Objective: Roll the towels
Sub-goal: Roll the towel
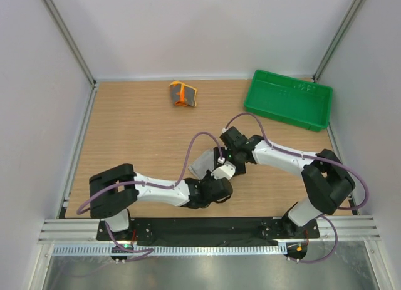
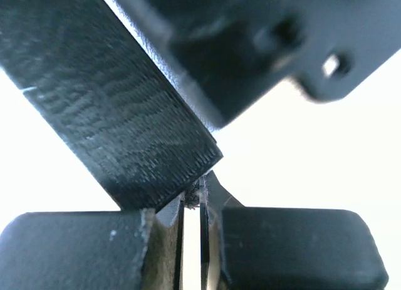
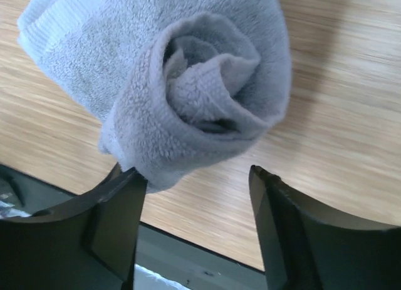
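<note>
A plain light grey towel (image 3: 188,83) lies rolled on the wooden table, its spiral end facing my right wrist camera. My right gripper (image 3: 194,183) stands open just in front of it. The roll's lower edge touches the left fingertip (image 3: 128,186). From above, the grey towel (image 1: 202,162) sits between both arms, with my right gripper (image 1: 219,155) at its right end. My left gripper (image 1: 223,172) is just below, and in its own view my left gripper (image 2: 194,205) is shut with only a sliver between the pads and most likely a thin edge of the grey towel held. The orange-patterned towel (image 1: 182,94) lies rolled at the table's back.
A green plastic tray (image 1: 260,99) stands at the back right. The two wrists crowd together near the table's middle, and part of the right arm (image 2: 125,114) fills the left wrist view. Metal frame posts (image 1: 69,39) and white walls enclose the table.
</note>
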Robot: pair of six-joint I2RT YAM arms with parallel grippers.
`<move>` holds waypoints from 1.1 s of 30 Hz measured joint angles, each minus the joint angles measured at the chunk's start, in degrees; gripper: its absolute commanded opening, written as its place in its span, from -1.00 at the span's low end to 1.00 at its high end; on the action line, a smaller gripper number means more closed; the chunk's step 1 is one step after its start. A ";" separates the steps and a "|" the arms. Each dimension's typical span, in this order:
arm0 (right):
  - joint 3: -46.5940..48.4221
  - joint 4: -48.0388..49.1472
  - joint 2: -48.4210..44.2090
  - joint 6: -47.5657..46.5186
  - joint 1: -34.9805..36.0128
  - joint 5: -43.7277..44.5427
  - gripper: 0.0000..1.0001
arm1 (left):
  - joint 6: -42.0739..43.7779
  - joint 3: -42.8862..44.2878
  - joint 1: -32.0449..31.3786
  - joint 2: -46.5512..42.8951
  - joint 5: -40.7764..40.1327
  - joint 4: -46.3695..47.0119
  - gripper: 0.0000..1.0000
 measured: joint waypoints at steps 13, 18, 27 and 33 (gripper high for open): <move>7.65 -11.21 -2.89 -5.20 -2.36 12.61 0.73 | -1.38 3.50 6.36 -3.52 16.41 -3.89 -0.99; 7.98 -10.25 0.28 -5.75 -3.76 12.59 0.73 | -1.79 3.52 7.10 -3.54 18.29 -6.08 -0.99; 8.02 -7.06 4.48 -6.84 -6.29 10.88 0.67 | -1.92 3.52 7.37 -3.56 18.67 -6.71 -0.99; 8.02 -8.15 4.44 -7.23 -7.85 13.75 0.63 | -2.97 3.52 9.31 -4.94 22.18 -7.10 -0.99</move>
